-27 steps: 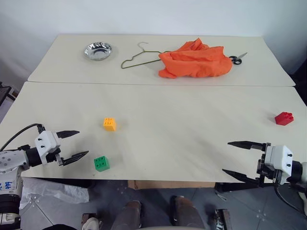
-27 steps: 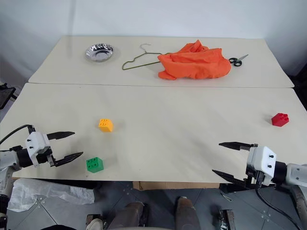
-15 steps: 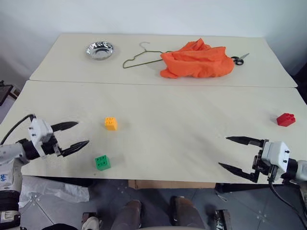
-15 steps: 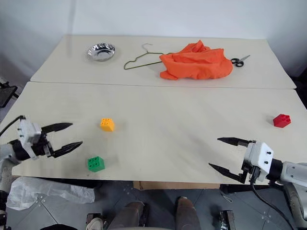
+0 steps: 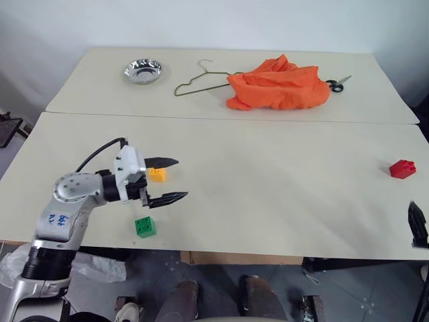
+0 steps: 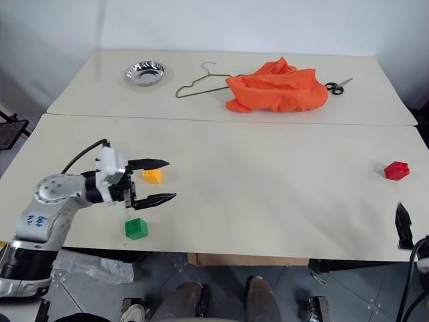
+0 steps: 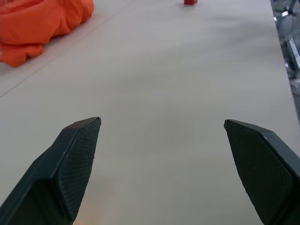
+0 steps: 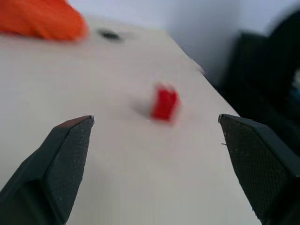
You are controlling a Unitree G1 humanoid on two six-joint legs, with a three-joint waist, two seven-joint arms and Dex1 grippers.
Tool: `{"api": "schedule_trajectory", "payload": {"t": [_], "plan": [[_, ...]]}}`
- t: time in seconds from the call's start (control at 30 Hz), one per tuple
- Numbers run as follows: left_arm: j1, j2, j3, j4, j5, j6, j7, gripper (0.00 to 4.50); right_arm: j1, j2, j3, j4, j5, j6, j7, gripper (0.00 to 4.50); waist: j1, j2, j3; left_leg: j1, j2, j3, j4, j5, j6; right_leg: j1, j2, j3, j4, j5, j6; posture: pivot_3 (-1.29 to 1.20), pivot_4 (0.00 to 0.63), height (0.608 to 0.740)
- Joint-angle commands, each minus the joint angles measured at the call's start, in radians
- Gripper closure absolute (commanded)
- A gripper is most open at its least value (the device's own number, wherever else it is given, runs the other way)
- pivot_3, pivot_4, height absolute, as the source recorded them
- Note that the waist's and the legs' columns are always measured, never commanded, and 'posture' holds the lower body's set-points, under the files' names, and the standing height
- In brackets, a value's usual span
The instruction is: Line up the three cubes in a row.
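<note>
Nearest me, on the front edge of the table (image 5: 268, 201): green cube (image 5: 145, 227), sitting alone, just below my L gripper (image 5: 166, 180). L jaws spread wide, nothing between them, fingers pointing across the table toward my right. One finger passes just beside the yellow-orange cube (image 5: 157, 174); can't tell if it touches. That cube sits a bit farther back than the green one, roughly in line w/ it front to back.

My R gripper (image 8: 157, 140) is off at the right edge of the table, a black finger (image 5: 415, 225) showing at the frame's border. R jaws also wide apart, empty; in the right wrist view the red cube (image 8: 164, 103) lies ahead between the two fingers, not touched. In the head views the red cube sits far right on the front table, well apart from the other two.

Farther back, second table: steel bowl (image 5: 142, 70) at left, wire hanger (image 5: 198, 80) in the middle, orange cloth (image 5: 278, 84) bunched beside it, scissors (image 5: 337, 83) just right of the cloth.
</note>
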Motion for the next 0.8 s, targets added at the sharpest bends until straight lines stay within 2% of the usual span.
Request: {"api": "schedule_trajectory", "payload": {"t": [0.03,0.2,0.37,0.5,0.67,0.8], "plan": [[-0.025,-0.009,0.008,-0.049,-0.028,0.034,0.010,0.02,-0.009,-0.016,-0.040,0.041,-0.016,-0.054,-0.060,0.00,-0.016,0.003,-0.001,0.000,0.000,0.000,0.000,0.000,0.000,0.000,0.000,0.000,0.001,0.000,0.000,0.00,0.150,0.740],[-0.029,-0.016,0.022,-0.063,-0.045,0.075,0.011,0.02,-0.091,-0.140,0.027,0.015,0.026,0.068,-0.021,0.00,-0.039,0.007,-0.002,0.002,0.001,0.002,0.000,0.000,0.000,0.000,0.000,0.002,0.003,0.000,0.000,0.00,0.150,0.740],[0.021,-0.012,0.039,-0.110,-0.069,0.088,0.001,0.02,-0.351,-0.365,0.141,0.078,0.062,0.366,-0.008,0.00,-0.045,0.008,-0.001,0.004,0.001,0.003,0.001,0.001,0.000,0.001,0.000,0.003,0.004,0.000,0.000,0.00,0.150,0.740],[0.034,-0.046,0.060,-0.125,-0.117,0.088,-0.002,0.02,-0.569,-0.454,0.278,0.210,-0.006,0.484,-0.021,0.00,-0.030,0.008,-0.001,0.002,0.002,0.000,0.001,0.001,0.000,0.000,0.000,0.002,0.003,0.000,-0.001,0.00,0.150,0.740],[0.037,-0.031,0.038,-0.117,-0.087,0.047,-0.057,0.02,-0.783,-0.484,0.407,0.485,-0.138,0.428,-0.036,0.00,-0.006,0.008,-0.001,-0.003,-0.001,-0.002,0.003,0.001,0.000,-0.001,-0.001,0.000,0.001,0.000,-0.001,0.00,0.150,0.740],[0.035,-0.028,0.035,-0.116,-0.075,0.027,-0.067,0.02,-0.889,-0.500,0.458,0.662,-0.221,0.358,-0.079,0.00,-0.005,0.008,-0.001,-0.004,-0.002,0.000,0.003,0.001,0.001,-0.002,-0.001,-0.001,0.000,0.000,0.000,0.00,0.150,0.740]]}}
